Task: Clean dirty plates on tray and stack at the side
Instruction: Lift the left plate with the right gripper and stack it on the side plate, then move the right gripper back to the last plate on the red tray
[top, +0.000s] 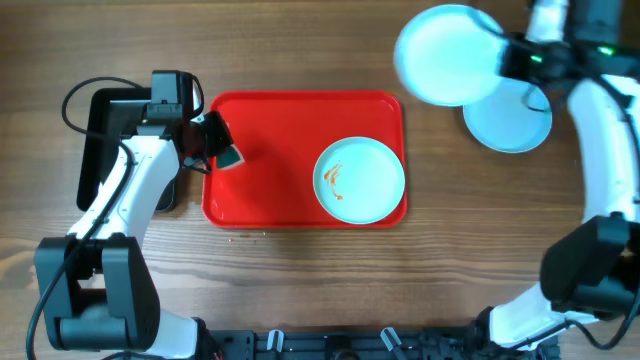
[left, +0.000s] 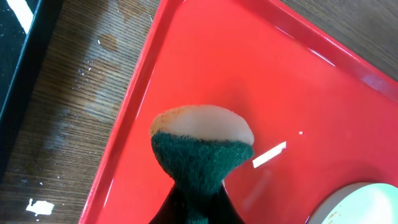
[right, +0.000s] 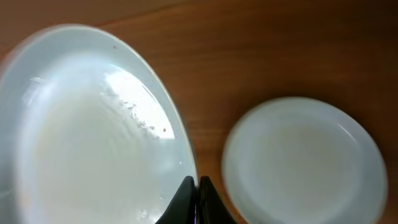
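A tray (top: 270, 190) lies at the middle of the tabletop (top: 300, 50). The first plate (top: 360, 180) sits on the tray's right half. A smaller tray (top: 100, 130) lies just left of the tray. The left tool (top: 215, 148) grips a sponge (top: 228, 157) over the tray's left edge. Beyond the tray's far right corner, the right tool (top: 510, 58) grips the second plate (top: 445, 55), raised just left of the third plate (top: 515, 125), which lies on the tabletop.
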